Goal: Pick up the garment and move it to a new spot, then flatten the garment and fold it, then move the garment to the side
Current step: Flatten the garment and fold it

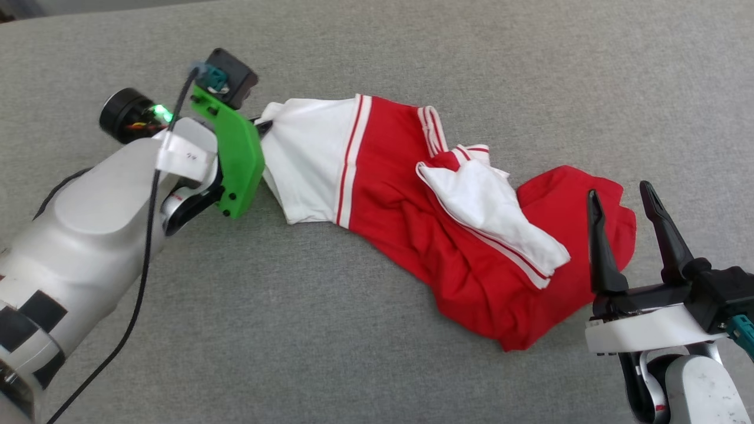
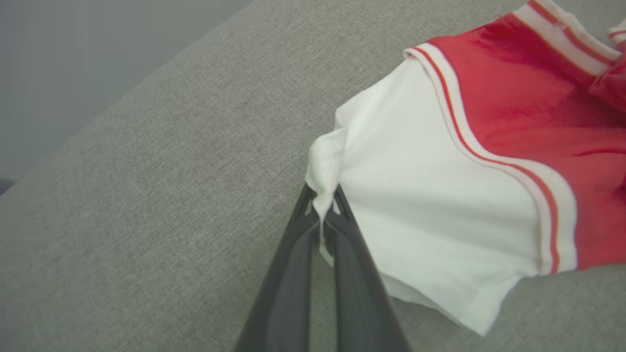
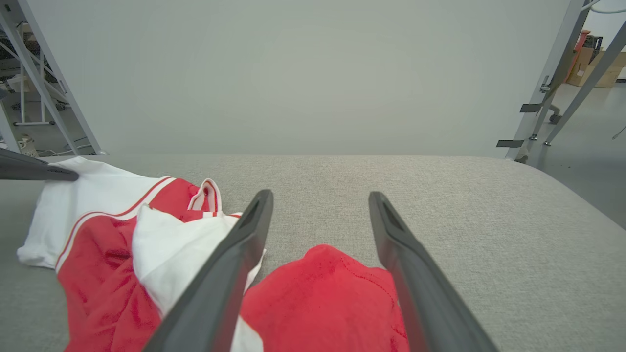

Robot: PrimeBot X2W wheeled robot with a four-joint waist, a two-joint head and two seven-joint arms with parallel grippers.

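Jaws on your left arm are pinched shut on the white sleeve edge of the garment (image 2: 430, 205): clear in the left wrist view, mostly hidden behind the green bracket (image 1: 238, 159) in the head view. Your right jaws stand wide, red hem between them on the grey desk (image 1: 377, 341).

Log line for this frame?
left gripper: shut on garment, white sleeve | right gripper: open at red hem | garment: crumpled, unfolded
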